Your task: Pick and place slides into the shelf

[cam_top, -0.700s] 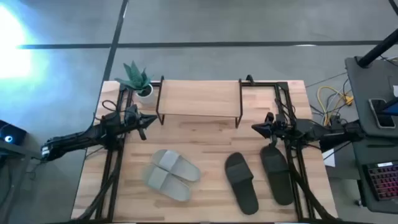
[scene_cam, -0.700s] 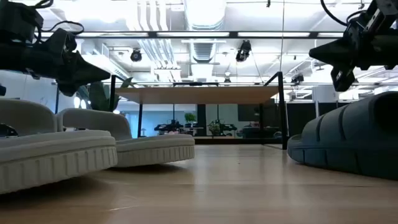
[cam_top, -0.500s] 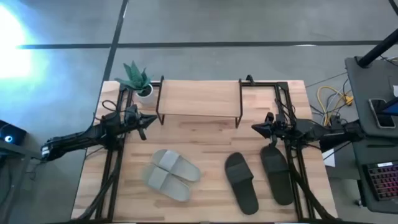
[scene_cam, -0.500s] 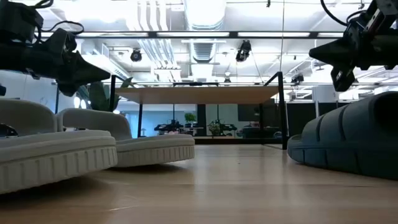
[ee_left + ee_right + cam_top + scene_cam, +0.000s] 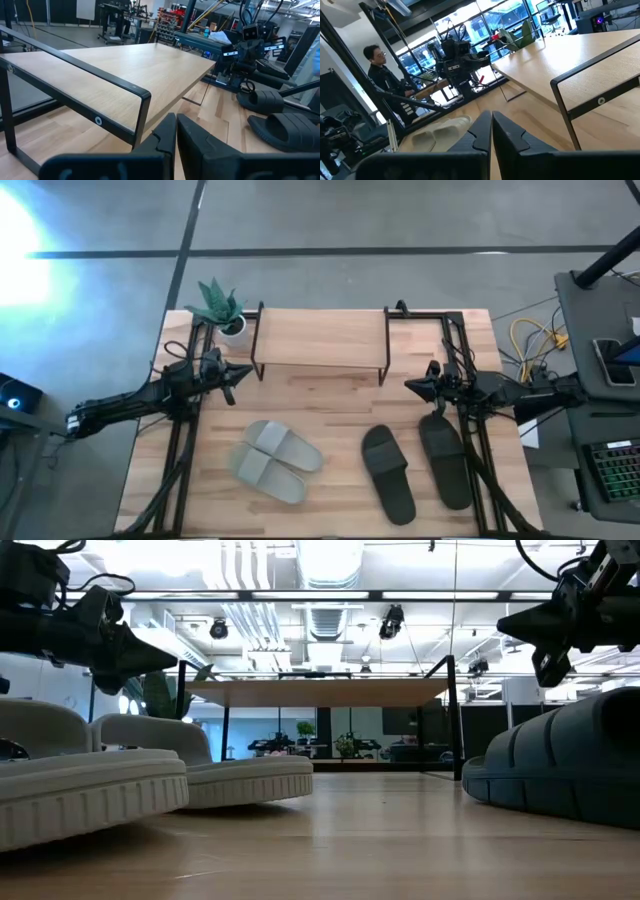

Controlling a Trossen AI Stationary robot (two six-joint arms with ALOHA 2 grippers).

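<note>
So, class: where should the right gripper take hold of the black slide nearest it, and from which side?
Judging by its pose, grip the wide strap of the black slide, coming down from above. It lies flat, sole down, and the strap arches over the footbed. The right gripper is shut.

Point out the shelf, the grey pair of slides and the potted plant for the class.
shelf (image 5: 318,337), high view, middle of its wooden top board.
grey slides (image 5: 277,460), high view, where the two straps meet.
potted plant (image 5: 218,304), high view, its green leaves.
</note>
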